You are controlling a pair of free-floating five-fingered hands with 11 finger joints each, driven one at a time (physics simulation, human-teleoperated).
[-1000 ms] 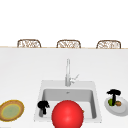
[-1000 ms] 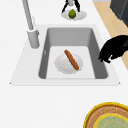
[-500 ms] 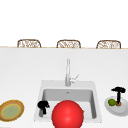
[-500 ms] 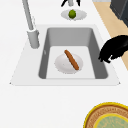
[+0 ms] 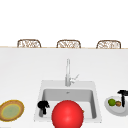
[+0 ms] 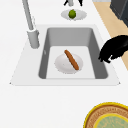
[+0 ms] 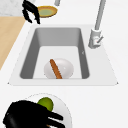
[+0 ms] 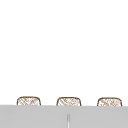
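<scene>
My left hand point(image 5: 43, 106) hangs over the sink's front left rim, fingers relaxed and pointing down, holding nothing; it is the hand point(image 6: 115, 48) at the basin's edge in the left side view and the hand point(image 7: 31, 12) near the yellow plate in the right side view. My right hand point(image 5: 122, 96) hovers open over a small white plate point(image 5: 112, 110) right of the sink, beside a green lime point(image 5: 112, 102) and a small brown item point(image 5: 118, 103). Its fingers point(image 7: 51, 118) stretch over that plate point(image 7: 63, 110), close to the lime point(image 7: 46, 103). In the basin, a sausage point(image 6: 71, 60) lies on a white dish point(image 6: 61, 66).
A big red ball point(image 5: 67, 115) fills the front of the sink point(image 5: 67, 96) in the front view. The faucet point(image 5: 67, 72) stands behind the basin. A yellow-rimmed plate point(image 5: 4, 107) lies on the counter at the left. Chair backs point(image 5: 28, 43) line the far counter edge.
My right hand has drifted slightly to the right above the plate with the lime. The left hand and everything else stayed put.
</scene>
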